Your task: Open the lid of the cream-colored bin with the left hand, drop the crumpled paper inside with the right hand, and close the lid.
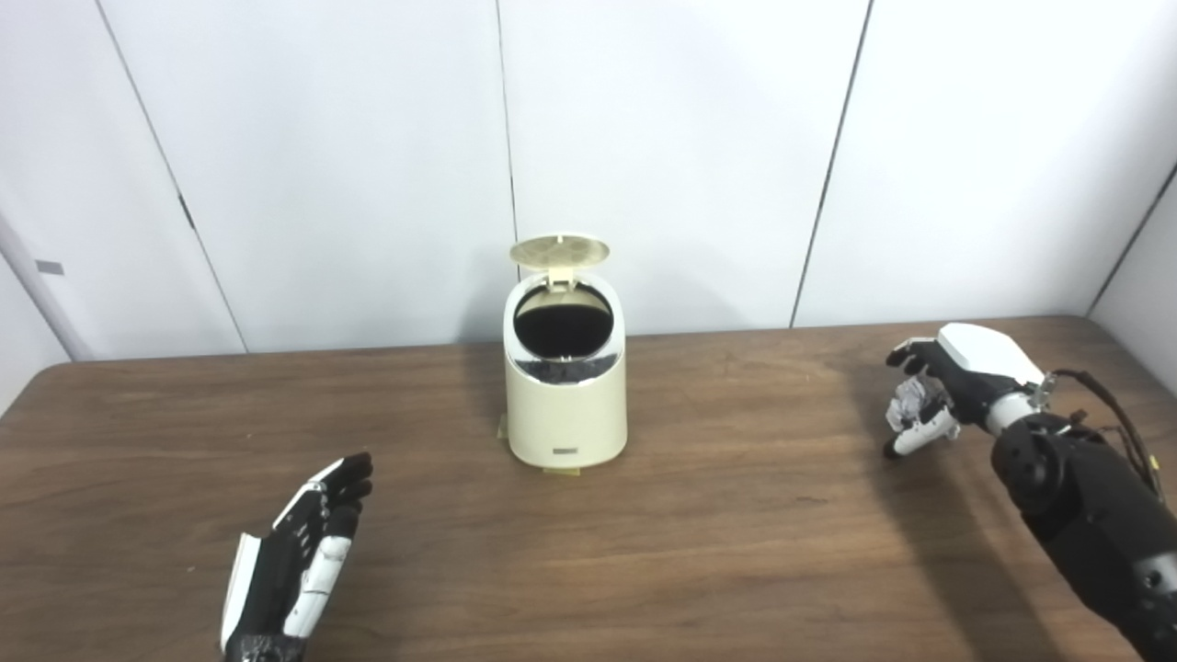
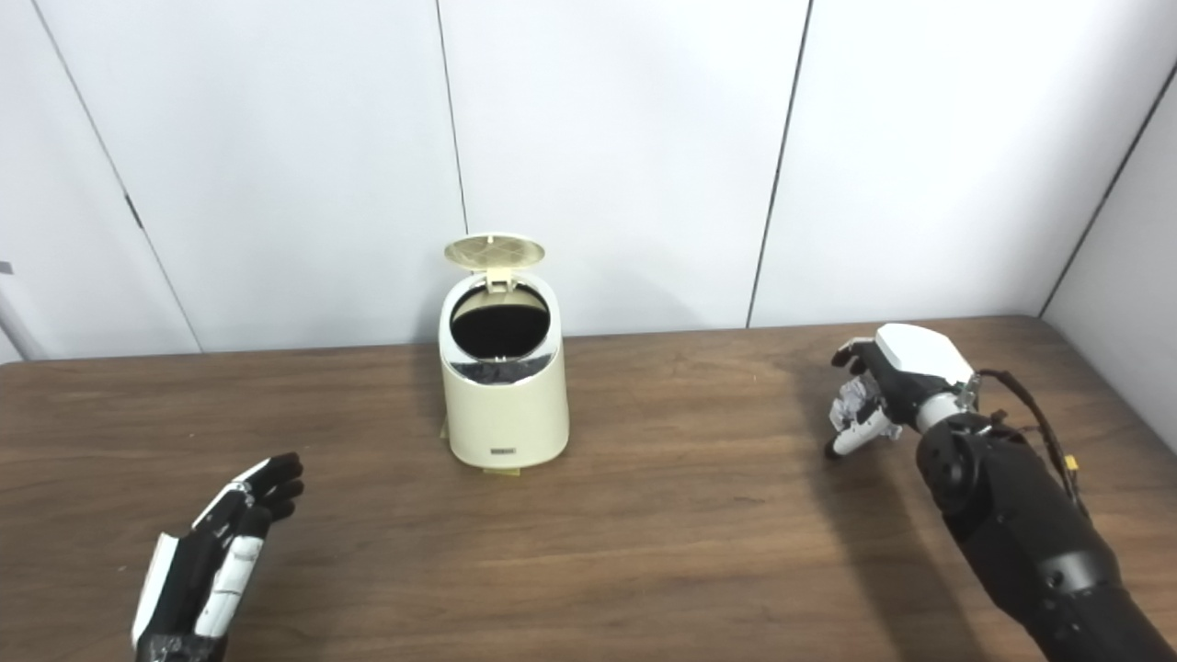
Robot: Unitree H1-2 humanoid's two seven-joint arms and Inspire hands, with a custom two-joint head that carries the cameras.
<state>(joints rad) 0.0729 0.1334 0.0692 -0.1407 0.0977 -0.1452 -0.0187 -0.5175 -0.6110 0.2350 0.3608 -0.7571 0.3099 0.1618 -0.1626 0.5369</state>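
Standing near the far edge of the brown wood-grain table (image 1: pixel 736 552), close to the white panelled wall (image 1: pixel 690 138), is the small cream-colored plastic bin (image 1: pixel 565 391). It's upright, long axis vertical, and its round hinged lid (image 1: pixel 559 250) is flipped up at the back, so the dark mouth tilts toward the robot. Loads of bare tabletop on both sides and in front. Black-and-white left hand (image 1: pixel 299 556) hovers low near the front-left, fingers stretched out, holding nothing. Right hand (image 1: pixel 929 395) is well off to the right, fingers curled around crumpled whitish paper (image 1: pixel 910 402).
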